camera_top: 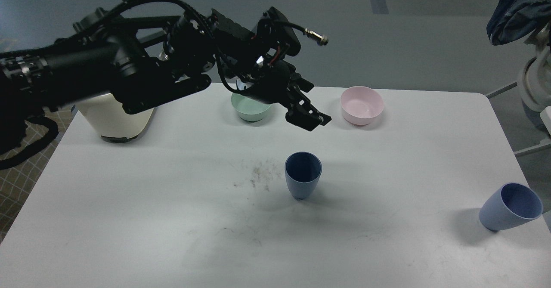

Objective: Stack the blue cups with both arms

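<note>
One blue cup (303, 177) stands upright near the middle of the white table (387, 236), with nothing touching it. The second blue cup (510, 206) leans tilted at the table's right edge, its mouth facing up and right. My left arm reaches in from the left, raised above the table. Its gripper (311, 116) hangs above and behind the upright cup, apart from it, with fingers spread and nothing between them. My right gripper is not in view.
A mint-green bowl (251, 107) and a pink bowl (361, 105) sit at the table's back, the green one partly behind my arm. A cream toaster (114, 120) stands back left. Dark smudges (258, 177) mark the table left of the upright cup.
</note>
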### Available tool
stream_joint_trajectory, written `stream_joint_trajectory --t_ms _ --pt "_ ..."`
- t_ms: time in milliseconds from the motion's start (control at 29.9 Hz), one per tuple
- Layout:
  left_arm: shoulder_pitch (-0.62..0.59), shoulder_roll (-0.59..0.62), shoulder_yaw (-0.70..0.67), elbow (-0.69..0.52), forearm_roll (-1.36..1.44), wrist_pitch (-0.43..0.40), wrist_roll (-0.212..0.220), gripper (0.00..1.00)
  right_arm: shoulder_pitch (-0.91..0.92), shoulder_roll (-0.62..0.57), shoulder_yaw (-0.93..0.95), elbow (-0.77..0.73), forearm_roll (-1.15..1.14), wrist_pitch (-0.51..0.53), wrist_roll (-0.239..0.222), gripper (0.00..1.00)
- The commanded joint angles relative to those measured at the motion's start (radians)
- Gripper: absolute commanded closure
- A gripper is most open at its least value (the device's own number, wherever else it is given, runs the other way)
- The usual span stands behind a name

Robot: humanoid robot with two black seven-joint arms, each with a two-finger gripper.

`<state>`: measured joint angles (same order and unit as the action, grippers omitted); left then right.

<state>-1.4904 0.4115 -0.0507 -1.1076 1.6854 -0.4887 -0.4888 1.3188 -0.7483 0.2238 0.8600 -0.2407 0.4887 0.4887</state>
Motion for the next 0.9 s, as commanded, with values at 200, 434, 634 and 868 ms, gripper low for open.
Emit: stream_joint_trajectory --t_ms 200,434,634,868 --pt "0.002 0.235 -0.141 0.015 -0.447 0.000 0.000 0.02 -0.046 -0.083 -0.056 0.071 -0.067 0.000 0.000 0.00" --pt "0.146 0.329 -0.173 0.064 -0.922 0.000 0.000 0.02 -0.053 -0.213 -0.109 0.180 -0.184 0.000 0.000 0.00" --pt "0.274 0.336 -0.221 0.090 -1.161 0.022 0.000 0.02 -0.058 -0.359 -0.124 0.293 -0.314 0.000 0.000 0.00" --pt "0.389 0.322 -0.251 0.112 -1.196 0.013 0.000 0.02 -0.110 -0.589 -0.124 0.471 -0.604 0.000 0.000 0.00"
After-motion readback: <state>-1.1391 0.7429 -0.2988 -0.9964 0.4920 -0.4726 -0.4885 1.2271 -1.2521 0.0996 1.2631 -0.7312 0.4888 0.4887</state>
